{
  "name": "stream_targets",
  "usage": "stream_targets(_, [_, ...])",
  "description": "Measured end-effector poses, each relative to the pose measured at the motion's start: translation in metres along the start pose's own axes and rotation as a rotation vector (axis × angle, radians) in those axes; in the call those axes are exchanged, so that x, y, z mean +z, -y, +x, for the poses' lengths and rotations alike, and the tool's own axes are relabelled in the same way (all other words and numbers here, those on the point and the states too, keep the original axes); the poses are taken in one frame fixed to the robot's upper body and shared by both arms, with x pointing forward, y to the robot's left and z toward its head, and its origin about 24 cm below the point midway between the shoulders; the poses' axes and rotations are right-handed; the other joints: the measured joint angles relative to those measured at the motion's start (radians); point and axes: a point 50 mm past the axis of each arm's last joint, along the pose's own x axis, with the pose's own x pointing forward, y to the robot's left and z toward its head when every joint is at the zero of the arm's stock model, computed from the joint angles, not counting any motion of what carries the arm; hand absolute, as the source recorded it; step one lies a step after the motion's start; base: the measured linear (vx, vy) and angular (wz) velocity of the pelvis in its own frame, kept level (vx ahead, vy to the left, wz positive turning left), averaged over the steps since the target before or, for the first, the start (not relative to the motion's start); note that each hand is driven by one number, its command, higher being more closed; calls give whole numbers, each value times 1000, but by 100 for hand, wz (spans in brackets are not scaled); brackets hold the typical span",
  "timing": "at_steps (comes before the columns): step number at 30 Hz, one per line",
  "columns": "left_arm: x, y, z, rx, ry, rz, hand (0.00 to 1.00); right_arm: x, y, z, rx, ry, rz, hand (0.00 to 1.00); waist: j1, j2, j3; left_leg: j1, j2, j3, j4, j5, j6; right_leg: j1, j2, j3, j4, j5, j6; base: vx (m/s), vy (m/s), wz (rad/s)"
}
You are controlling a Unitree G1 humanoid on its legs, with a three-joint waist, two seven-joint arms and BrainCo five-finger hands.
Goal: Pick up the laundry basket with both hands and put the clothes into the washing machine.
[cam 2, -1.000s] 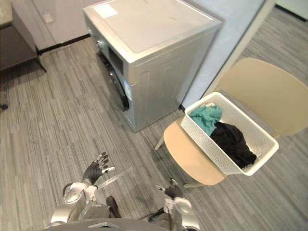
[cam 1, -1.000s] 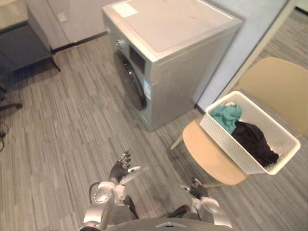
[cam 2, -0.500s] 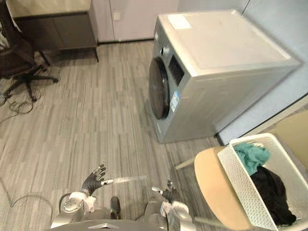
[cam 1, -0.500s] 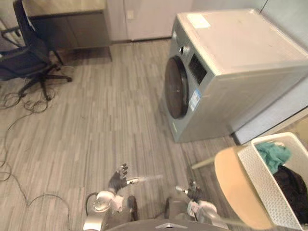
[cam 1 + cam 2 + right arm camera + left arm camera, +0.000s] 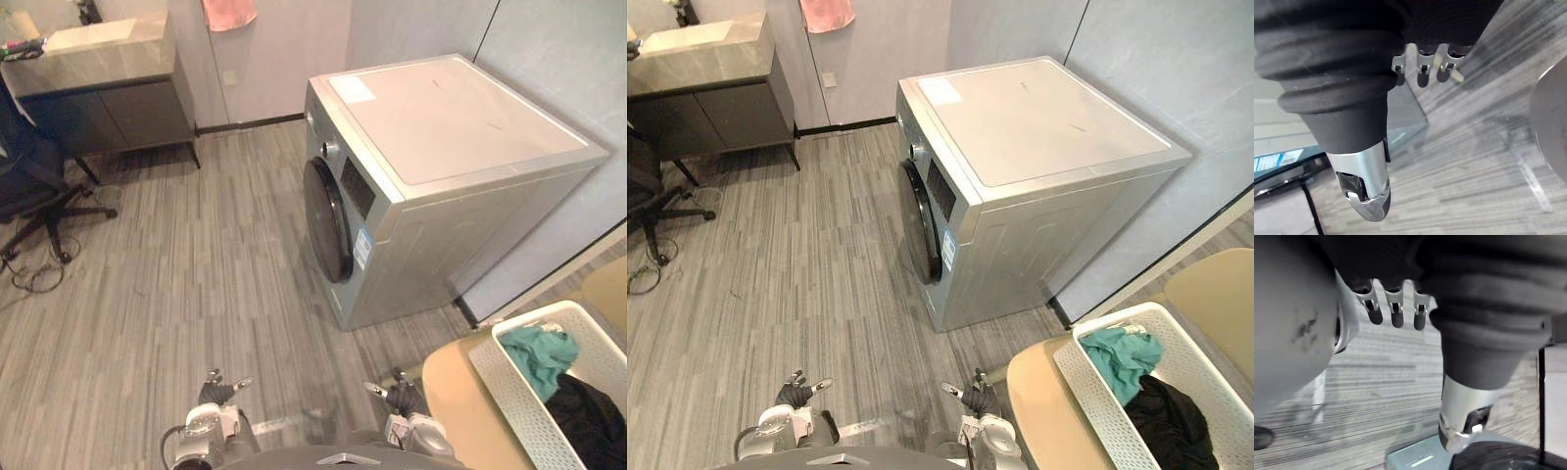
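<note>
I see the white laundry basket (image 5: 1084,388) resting on the tan chair (image 5: 1036,392), toward the seat's back edge. It holds a teal garment (image 5: 1122,354) and a black garment (image 5: 1166,427). The washing machine (image 5: 1019,147) stands near the chair, its round door (image 5: 918,223) shut. My left hand (image 5: 795,393) and right hand (image 5: 975,398) hang low over the floor (image 5: 803,274), fingers spread and relaxed, gripping nothing, well apart from the basket.

basket (image 5: 1083,392) white lattice | teal garment (image 5: 1122,354) | black garment (image 5: 1166,426) | washing machine (image 5: 1038,127) silver-grey | floor (image 5: 774,294) grey-striped
</note>
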Motion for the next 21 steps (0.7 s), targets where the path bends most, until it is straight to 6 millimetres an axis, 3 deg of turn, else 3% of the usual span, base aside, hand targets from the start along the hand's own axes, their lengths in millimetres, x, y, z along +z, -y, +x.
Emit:
stream_targets(1, [0,0,0,5,-2,-12,0,-3,1,-1,-4,-9,0,0,1,-3,0,-2,0,27,-35,-12,4,15,-17,-3,-12,0,1,314,81,24])
stream_targets(4, [-1,-1,1,17,-10,-25,0,-10,6,-4,-16,-30,0,0,-5,-2,2,0,-58,119,-402,-14,13,73,-79,-36,-47,5,13,326,162,38])
stream_targets(5, [-3,0,1,15,-21,-21,0,-11,7,-5,-20,-31,0,0,-3,2,1,22,-118,101,-630,42,21,83,-87,-36,-34,1,24,336,263,28])
stream_targets(6, [-9,2,0,15,-45,-25,0,-12,13,-7,-35,-30,-1,0,5,31,-6,56,-157,26,-834,226,60,90,-79,-25,-19,-16,62,333,291,5])
stream_targets(7, [-11,-1,-1,21,-50,-23,0,-10,16,-6,-44,-25,-6,0,13,45,-9,78,-162,-4,-861,205,7,92,-71,-17,-8,-38,90,312,282,4])
stream_targets(8, [-4,-10,3,49,-35,-18,0,-9,7,-3,-25,-26,12,0,2,3,2,72,-196,-6,-852,205,8,96,-95,4,-11,-62,82,242,198,-23])
stream_targets(9, [3,-15,4,61,-6,-26,0,-9,-8,-2,20,-24,12,0,29,-29,13,50,-198,-49,-812,195,3,51,-95,51,-17,-46,79,222,97,-19])
stream_targets(10, [6,-17,4,66,8,-35,0,-10,-13,-2,34,-24,15,0,31,-40,14,34,-198,-97,-767,193,1,45,-98,66,-8,-42,78,124,-7,-66])
stream_targets(11, [11,-19,5,77,33,-54,0,-6,-19,-1,57,-6,-8,0,35,-53,18,-31,-183,-177,-608,180,-18,45,-106,125,-9,-26,82,79,-39,-66])
stream_targets(12, [13,-21,4,80,44,-62,0,-3,-24,-1,73,5,-24,0,40,-46,26,-72,-177,-212,-545,145,-44,46,-103,153,-10,-24,85,47,74,-122])
stream_targets(13, [4,-22,2,88,21,-84,0,1,-21,0,73,24,-59,0,50,-17,17,-61,-182,-321,-622,53,-81,27,-94,195,-10,-25,87,38,150,-147])
stream_targets(14, [-7,-20,-1,87,-8,-95,0,5,-18,1,67,36,-67,0,55,22,11,-45,-177,-381,-679,44,-88,11,-77,231,-11,-36,105,24,325,-183])
stream_targets(15, [-15,-22,-3,97,-30,-100,0,6,-21,3,72,36,-70,0,53,28,11,-45,-180,-402,-671,26,-135,-6,-82,284,-10,-73,151,18,263,-149])
stream_targets(17, [-15,-29,-3,103,-33,-68,0,9,-30,2,99,53,-91,0,46,0,5,-61,-197,-360,-621,-26,-132,-37,-116,339,-16,-112,121,14,211,-84])
stream_targets(19, [-10,-32,-2,114,-10,-62,0,11,-34,0,116,68,-117,0,35,-21,8,-79,-220,-321,-546,-85,-113,-43,-158,384,-27,-128,119,65,221,-53])
stream_targets(21, [-9,-33,-1,109,-9,-32,0,20,-38,0,128,113,-144,0,29,-20,2,-88,-231,-267,-490,-143,-88,-71,-187,440,-10,-99,107,106,269,-75])
